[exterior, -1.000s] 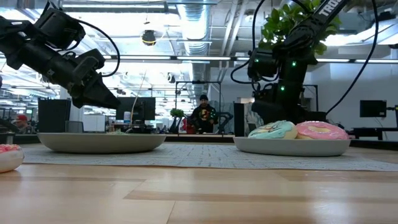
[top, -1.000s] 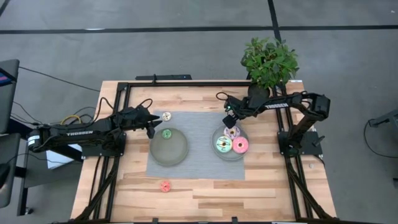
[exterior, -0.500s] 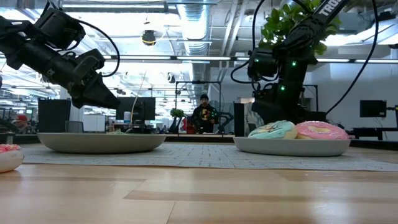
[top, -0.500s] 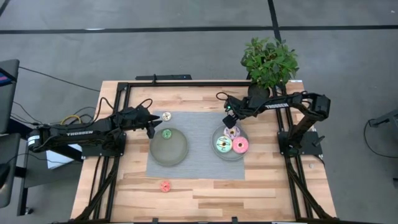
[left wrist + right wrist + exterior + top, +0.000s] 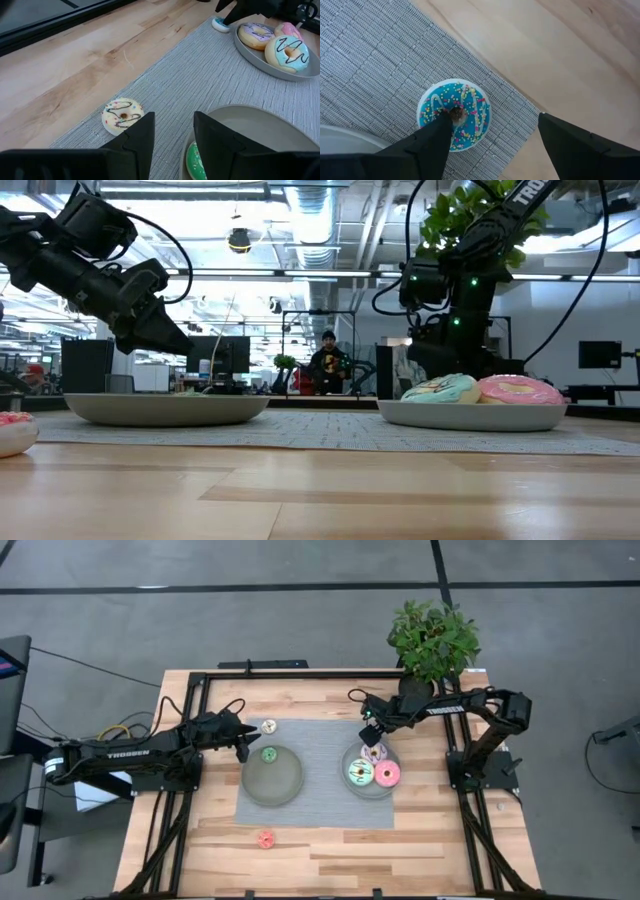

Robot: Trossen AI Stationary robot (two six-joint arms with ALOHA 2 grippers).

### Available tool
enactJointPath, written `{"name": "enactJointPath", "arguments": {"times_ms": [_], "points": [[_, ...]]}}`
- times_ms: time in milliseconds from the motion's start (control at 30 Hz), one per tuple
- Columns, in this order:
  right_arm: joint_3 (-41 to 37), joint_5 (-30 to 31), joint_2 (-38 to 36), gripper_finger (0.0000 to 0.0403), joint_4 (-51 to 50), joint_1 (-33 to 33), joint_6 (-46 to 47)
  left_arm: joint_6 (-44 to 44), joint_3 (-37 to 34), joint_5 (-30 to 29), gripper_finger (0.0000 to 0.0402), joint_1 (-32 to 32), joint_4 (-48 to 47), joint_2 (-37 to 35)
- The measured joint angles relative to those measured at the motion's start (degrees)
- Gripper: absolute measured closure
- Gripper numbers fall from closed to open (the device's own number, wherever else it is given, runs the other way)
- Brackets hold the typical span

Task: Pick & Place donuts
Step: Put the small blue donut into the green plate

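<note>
My left gripper (image 5: 243, 745) (image 5: 173, 117) is open, hovering over the mat's left part. It sits between the small tan donut (image 5: 122, 115) on the mat and the small green donut (image 5: 196, 161) on the left grey plate (image 5: 271, 780). My right gripper (image 5: 367, 730) (image 5: 495, 116) is open, pointing down over the small blue donut (image 5: 454, 114) at the mat's far edge. The right plate (image 5: 370, 790) carries the white-lilac (image 5: 373, 752), mint-green (image 5: 359, 773) and pink (image 5: 386, 774) donuts. A red donut (image 5: 265, 838) lies on bare wood near the front edge. My right gripper has one fingertip (image 5: 442, 122) over the blue donut's hole, the other finger (image 5: 560, 135) well off to the side over bare wood. Whether that fingertip touches the donut, I cannot tell. My left gripper touches nothing.
A grey woven mat (image 5: 320, 745) lies under both plates. A potted plant (image 5: 432, 640) stands at the far right corner, just behind my right arm. A black frame (image 5: 195, 690) runs along the table's edges. A person (image 5: 327, 365) sits far off in the room behind.
</note>
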Motion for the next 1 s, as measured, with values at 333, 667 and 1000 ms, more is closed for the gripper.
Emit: {"name": "enactJointPath", "arguments": {"times_ms": [333,667,1000], "points": [[-0.05,0.00,0.00,0.0197,0.12,0.00,0.05,0.00,0.00,1.08,0.0273,0.01,0.00,0.00],[-0.04,-0.35,0.00,0.0273,0.23,0.79,0.03,0.00,0.00,1.06,0.0273,0.01,-0.02,0.00],[-0.07,-0.39,0.02,0.0284,0.19,0.76,0.03,0.01,0.00,1.43,0.0273,-0.01,0.00,0.00]]}}
